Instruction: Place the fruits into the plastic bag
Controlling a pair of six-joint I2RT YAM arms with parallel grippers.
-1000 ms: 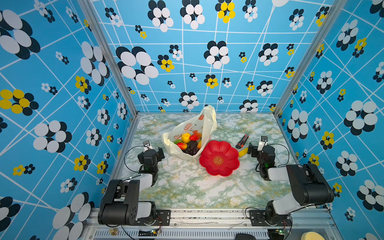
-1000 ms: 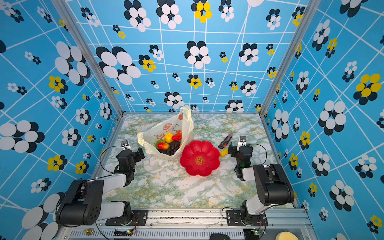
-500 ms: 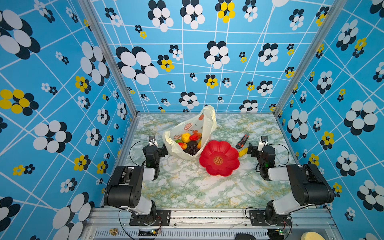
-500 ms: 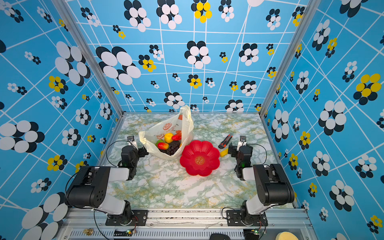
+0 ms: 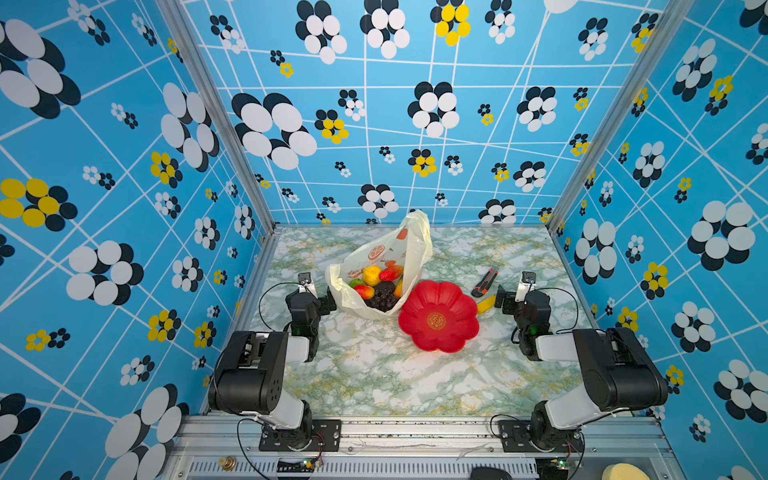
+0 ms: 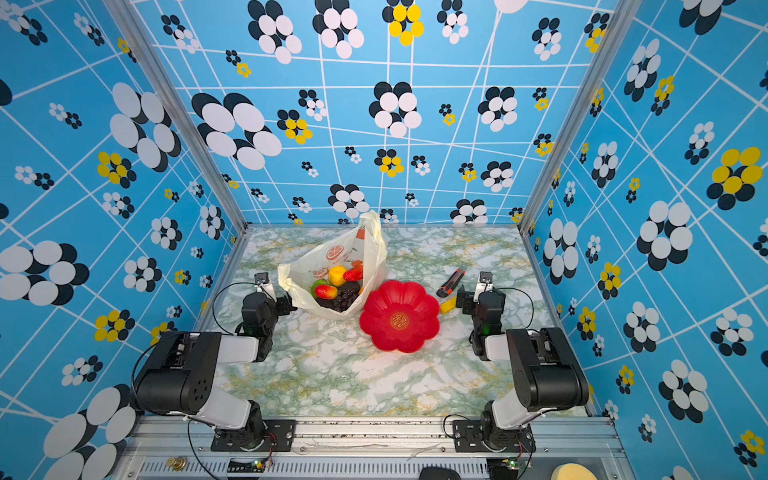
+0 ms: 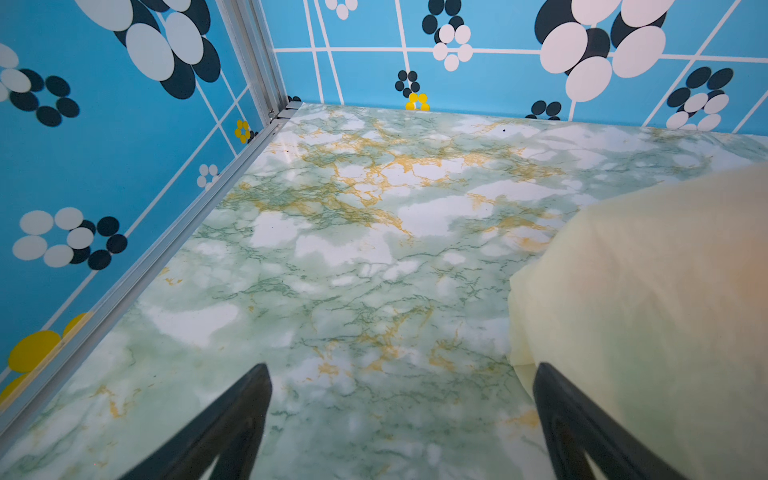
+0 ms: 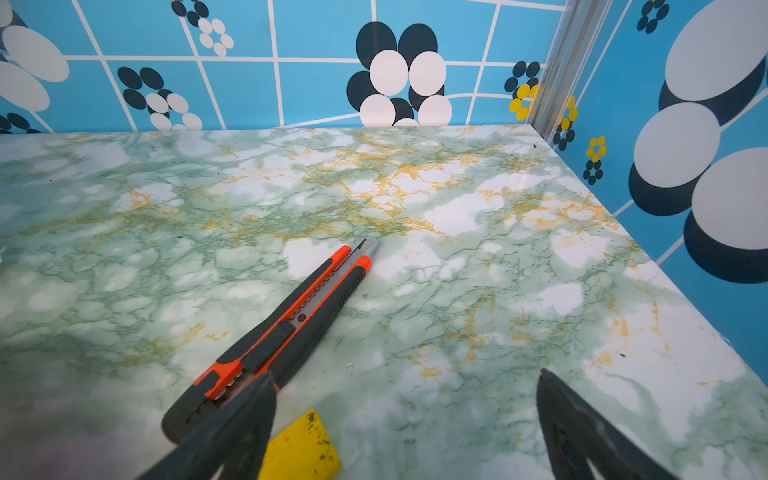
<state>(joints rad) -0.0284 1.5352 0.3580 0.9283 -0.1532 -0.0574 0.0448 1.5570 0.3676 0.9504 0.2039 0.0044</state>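
Observation:
The plastic bag (image 5: 405, 245) (image 6: 332, 251), cream-yellow with orange prints, lies open at mid-table in both top views. Inside its mouth sit the fruits (image 5: 378, 286) (image 6: 338, 286): a purple grape bunch, yellow, red, green and red-orange pieces. My left gripper (image 5: 329, 301) (image 6: 287, 303) is open, low over the table right beside the bag's left edge. In the left wrist view the gripper (image 7: 400, 368) holds nothing and the bag (image 7: 644, 311) bulges against one finger. My right gripper (image 5: 500, 299) (image 6: 463, 300) (image 8: 405, 374) is open and empty, right of the plate.
A red flower-shaped plate (image 5: 457, 332) (image 6: 415, 336) lies just right of the bag, its dish bare. An orange-black cutter (image 5: 484, 282) (image 6: 451, 282) (image 8: 291, 324) and a flat yellow strip (image 5: 485, 304) (image 6: 448, 306) (image 8: 301, 449) lie by the right gripper. Patterned walls close in three sides.
My left gripper has moved slightly to the right and away from the front, up to the bag's left edge, still open. The right arm, the bag and the fruits have not moved.

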